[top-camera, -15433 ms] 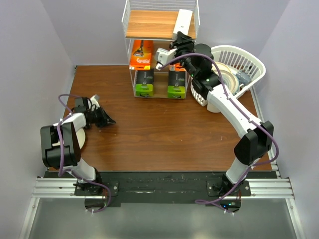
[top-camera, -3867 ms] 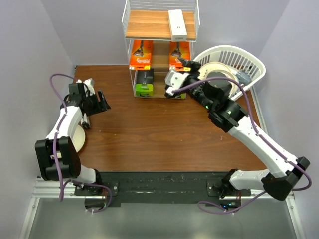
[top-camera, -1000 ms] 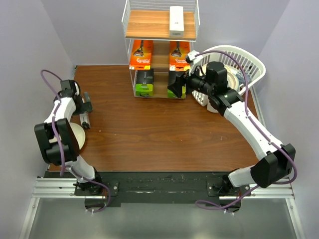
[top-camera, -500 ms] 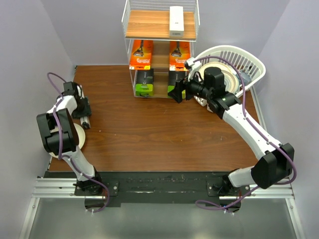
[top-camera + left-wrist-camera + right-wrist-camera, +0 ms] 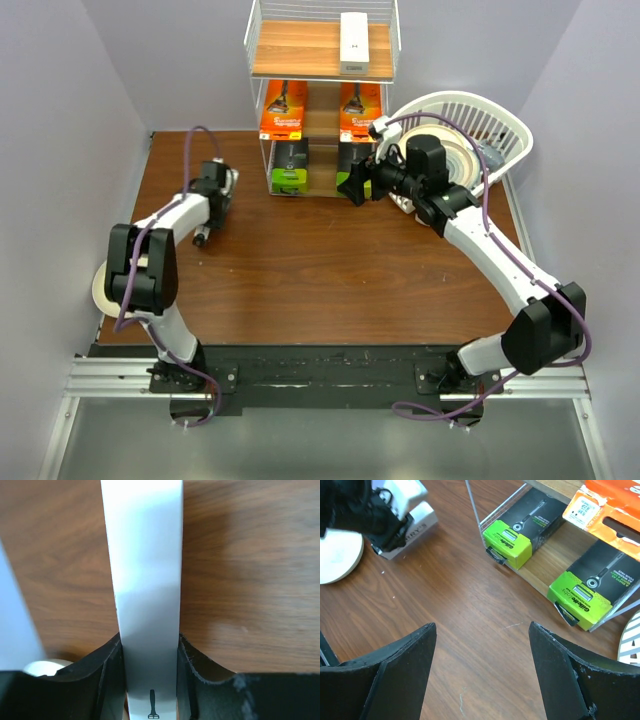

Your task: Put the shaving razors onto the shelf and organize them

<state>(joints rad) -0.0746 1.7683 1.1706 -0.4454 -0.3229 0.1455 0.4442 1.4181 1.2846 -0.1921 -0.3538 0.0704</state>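
Observation:
A long slim white razor box (image 5: 145, 580) sits between the jaws of my left gripper (image 5: 149, 647), both pressed on its sides. In the top view my left gripper (image 5: 212, 195) is left of the shelf (image 5: 300, 50). The right wrist view shows the same white box (image 5: 417, 520) in it. On the shelf, another white box (image 5: 353, 42) lies on the top board. Two orange cards (image 5: 283, 108) stand on the middle tier and two black boxes with green ends (image 5: 289, 165) on the bottom. My right gripper (image 5: 352, 185) is open and empty before the bottom tier.
A white slotted basket (image 5: 500, 115) with cream plates stands right of the shelf, behind my right arm. A round cream plate (image 5: 100, 290) lies at the table's left edge, partly under my left arm. Purple walls close in on three sides.
My left gripper closed on the white box at the table's left edge and carried it right, toward the shelf. My right gripper has moved down.

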